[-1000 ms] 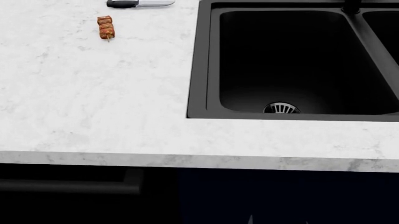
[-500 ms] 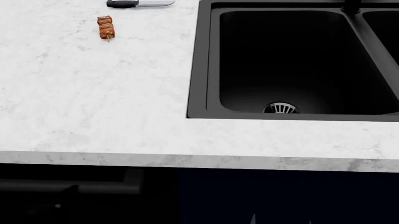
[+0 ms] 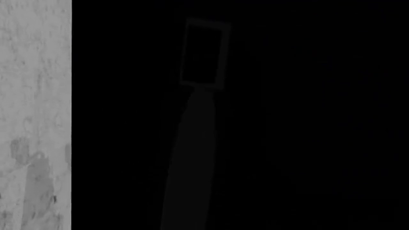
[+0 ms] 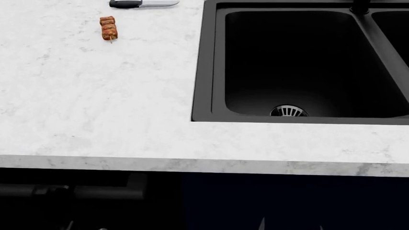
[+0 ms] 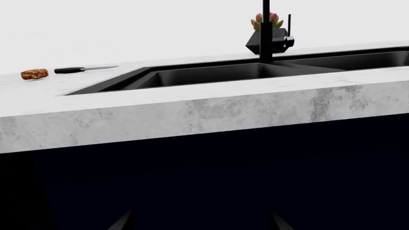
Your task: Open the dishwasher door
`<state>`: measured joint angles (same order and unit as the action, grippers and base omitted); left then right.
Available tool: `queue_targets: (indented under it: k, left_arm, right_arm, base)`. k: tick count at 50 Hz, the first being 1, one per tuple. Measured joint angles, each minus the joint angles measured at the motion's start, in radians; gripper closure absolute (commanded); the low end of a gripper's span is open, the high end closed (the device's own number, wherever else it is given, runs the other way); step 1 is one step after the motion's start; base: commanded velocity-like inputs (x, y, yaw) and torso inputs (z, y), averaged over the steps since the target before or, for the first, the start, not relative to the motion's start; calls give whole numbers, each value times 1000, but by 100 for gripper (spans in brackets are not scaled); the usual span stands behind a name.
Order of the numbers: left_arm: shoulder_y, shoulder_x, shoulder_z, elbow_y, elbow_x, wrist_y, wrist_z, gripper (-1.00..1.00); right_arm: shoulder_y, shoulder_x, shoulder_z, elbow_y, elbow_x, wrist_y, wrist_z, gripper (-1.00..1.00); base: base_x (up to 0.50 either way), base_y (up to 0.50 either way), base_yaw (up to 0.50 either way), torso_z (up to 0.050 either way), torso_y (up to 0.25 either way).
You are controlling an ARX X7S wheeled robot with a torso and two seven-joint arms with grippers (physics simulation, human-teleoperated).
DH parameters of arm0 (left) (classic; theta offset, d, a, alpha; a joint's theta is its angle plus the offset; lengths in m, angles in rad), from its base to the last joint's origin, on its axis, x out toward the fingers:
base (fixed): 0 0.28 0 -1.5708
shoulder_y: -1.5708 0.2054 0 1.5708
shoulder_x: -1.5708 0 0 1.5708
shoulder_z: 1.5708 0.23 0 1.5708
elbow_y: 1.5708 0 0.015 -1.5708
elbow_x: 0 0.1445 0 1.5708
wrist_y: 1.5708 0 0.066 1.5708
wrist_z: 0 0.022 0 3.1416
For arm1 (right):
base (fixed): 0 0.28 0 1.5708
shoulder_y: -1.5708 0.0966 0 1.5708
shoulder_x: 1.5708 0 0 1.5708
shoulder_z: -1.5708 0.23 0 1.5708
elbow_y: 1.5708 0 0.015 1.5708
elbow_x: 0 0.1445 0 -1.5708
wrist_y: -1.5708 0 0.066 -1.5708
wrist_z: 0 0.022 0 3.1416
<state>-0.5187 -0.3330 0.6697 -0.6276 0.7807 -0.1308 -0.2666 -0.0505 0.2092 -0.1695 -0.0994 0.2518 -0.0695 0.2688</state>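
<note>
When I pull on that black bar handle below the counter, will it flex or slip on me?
The bar handle looks like a thick, straight, rigid bar, so it probably won't flex. Its finish appears smooth and dark, so a shallow grip may slip; hooking behind it seems safer. The dishwasher door is a wide panel under the countertop, so expect it to swing as one stiff piece, likely with some weight.

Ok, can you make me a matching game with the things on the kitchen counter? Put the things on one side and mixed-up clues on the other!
Things:
1. knife
2. meat skewer
3. sink
4. drain

Clues:
A. round and silvery, at the bottom of the basin
B. brown and lumpy, lying on the white counter
C. big, black and sunk into the counter
D. black handle and pale blade, at the far edge of the head view

Pairs: 1-D, 2-B, 3-C, 4-A
</note>
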Motion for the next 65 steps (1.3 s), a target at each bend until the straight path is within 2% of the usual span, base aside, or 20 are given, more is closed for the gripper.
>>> queue_targets:
  k: [14,15,35,65]
  left_arm:
    - [-67,20,21,-106,3,35,-17,-100]
    - [-69,20,22,-109,4,35,-18,100]
    - [-51,-10,28,-43,40,16,-2,100]
    - [291,-173,-29,523,88,-196,200,100]
  right_arm:
    - [2,6,-5,0,4,0,8,-100]
    - [2,6,-5,0,4,-1,9,-100]
    - [0,15,-10,-7,13,-2,19,-100]
    - [-40,44,42,-35,59,-41,45,-100]
  base:
    - [0,0,0,0,0]
    - [0,0,0,0,0]
    - [1,0,0,0,0]
    - [0,0,-1,0,0]
